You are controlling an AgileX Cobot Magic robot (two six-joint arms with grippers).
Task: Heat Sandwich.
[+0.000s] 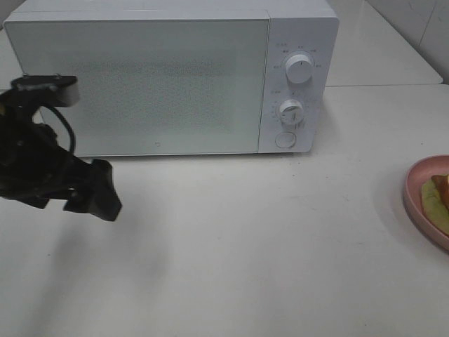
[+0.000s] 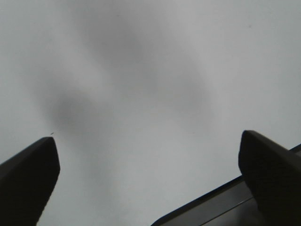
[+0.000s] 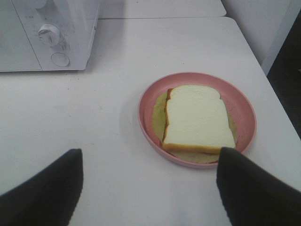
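sandwich [image 3: 198, 117] on pink plate [image 3: 244, 106], microwave [image 1: 168, 77] door closed, both grippers spread wide, empty

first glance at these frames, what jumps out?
The big white microwave fills the back of the table, door shut, two knobs and a round button on its right panel. The sandwich lies on a pink plate at the table's right edge, with the open right tool above the table just short of it. The left tool is open above bare table in front of the microwave's left end.
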